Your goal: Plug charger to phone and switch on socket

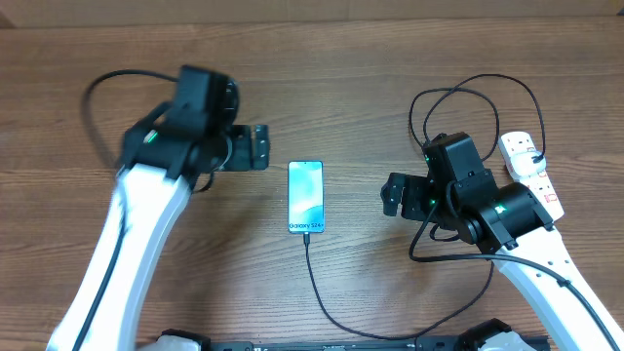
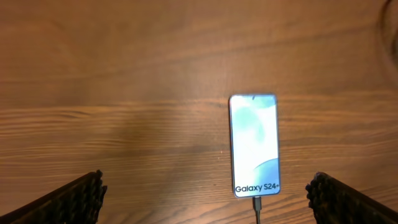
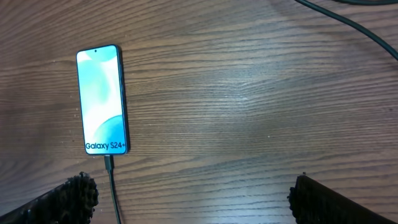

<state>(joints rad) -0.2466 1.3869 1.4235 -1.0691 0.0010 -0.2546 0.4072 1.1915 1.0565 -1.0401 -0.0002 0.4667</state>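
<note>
**Overhead.** On the wooden tabletop (image 1: 341, 68) the phone (image 1: 305, 197) lies flat and screen up between the two arms. The charger (image 1: 314, 278) trails from the phone's near edge toward the near side. The left fingers (image 1: 255, 136) hover just left of the phone's far end, spread wide and holding nothing, with the arm reaching in from the near left. The right fingers (image 1: 392, 185) point left at the phone from a short way off, also wide and empty, with that arm folded in from the near right. The socket (image 1: 529, 161) sits at the far right, partly hidden by the right arm. We make out a reddish spot at its near end, likely the switch (image 1: 550, 202).

**Left wrist.** The phone (image 2: 254, 146) is lit, and the charger (image 2: 256, 205) meets its near edge. We judge the plug seated. Both left fingers (image 2: 78, 199) stand apart over bare wood.

**Right wrist.** The phone (image 3: 102, 99) lies to the left with the charger (image 3: 112, 186) at its near end. The right fingers (image 3: 320, 199) gape open. A black cable (image 3: 348, 25) crosses the far right corner, and we cannot tell which one it is.

We reckon the light strip may slide, so one fingertip should press the small, stiff rocker straight down. The glass phone is slick and fragile and the cable limp, so both are best left alone.
</note>
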